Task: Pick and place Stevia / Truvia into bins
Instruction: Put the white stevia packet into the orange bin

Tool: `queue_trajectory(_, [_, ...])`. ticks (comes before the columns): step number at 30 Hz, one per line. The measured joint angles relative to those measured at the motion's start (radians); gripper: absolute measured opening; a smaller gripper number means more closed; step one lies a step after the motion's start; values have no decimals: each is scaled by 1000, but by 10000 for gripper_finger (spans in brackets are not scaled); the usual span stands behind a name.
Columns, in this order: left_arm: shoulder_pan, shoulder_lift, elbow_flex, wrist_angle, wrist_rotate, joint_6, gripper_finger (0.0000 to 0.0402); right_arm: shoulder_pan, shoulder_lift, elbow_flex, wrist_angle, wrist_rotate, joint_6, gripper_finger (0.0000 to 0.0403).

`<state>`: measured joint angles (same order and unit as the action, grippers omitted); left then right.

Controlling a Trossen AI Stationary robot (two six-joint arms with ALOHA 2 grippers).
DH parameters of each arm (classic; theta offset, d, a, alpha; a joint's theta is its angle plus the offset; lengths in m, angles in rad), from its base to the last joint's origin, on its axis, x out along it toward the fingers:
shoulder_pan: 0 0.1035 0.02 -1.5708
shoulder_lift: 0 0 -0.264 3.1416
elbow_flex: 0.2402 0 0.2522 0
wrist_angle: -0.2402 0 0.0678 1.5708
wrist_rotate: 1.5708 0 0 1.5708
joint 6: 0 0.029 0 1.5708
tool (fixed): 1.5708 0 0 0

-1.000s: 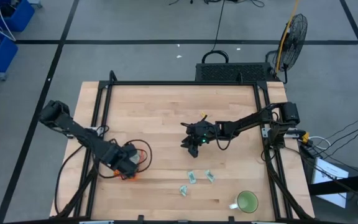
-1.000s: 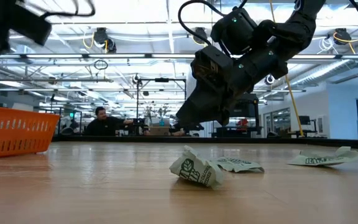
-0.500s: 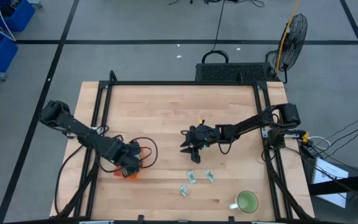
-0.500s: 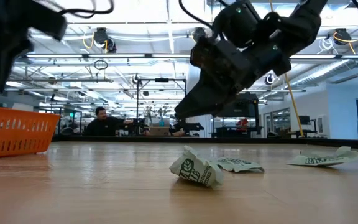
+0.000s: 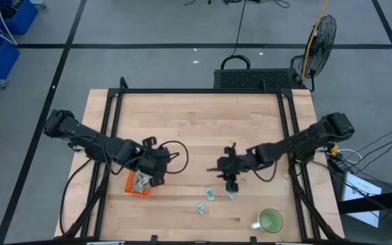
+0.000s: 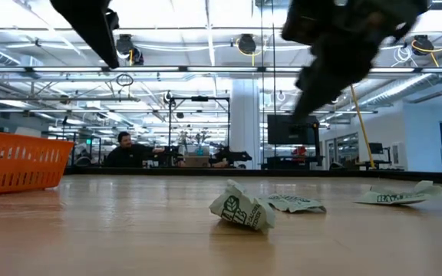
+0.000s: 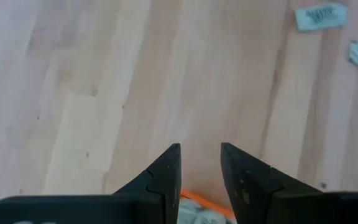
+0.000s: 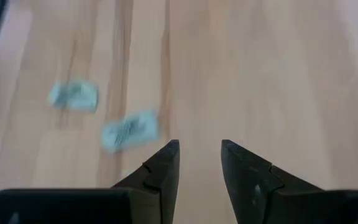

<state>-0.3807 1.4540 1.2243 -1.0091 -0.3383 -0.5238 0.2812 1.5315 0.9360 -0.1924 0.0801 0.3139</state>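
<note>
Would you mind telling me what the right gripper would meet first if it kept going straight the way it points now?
Probably bare table: its open fingers frame only wood. Two packets lie off to one side of that line, though depth is unclear.

Wooden desk (image 5: 196,122) with items
It carried orange tray (image 5: 139,183), three loose packets (image 5: 210,194), and green mug (image 5: 271,221) near the front.

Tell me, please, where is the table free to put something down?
The table's far half is bare wood. It is crowded near the front edge: orange tray under the left gripper, loose packets under the right gripper, green mug.
</note>
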Motion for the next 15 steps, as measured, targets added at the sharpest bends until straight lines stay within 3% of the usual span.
queue_trajectory(5, [47, 0, 0, 13, -40, -9, 120, 94, 18, -2, -210, 65, 222, 114])
queue_trajectory(15, [102, 0, 0, 17, -37, -2, 120, 190, 90, -1, -170, 76, 348, 114])
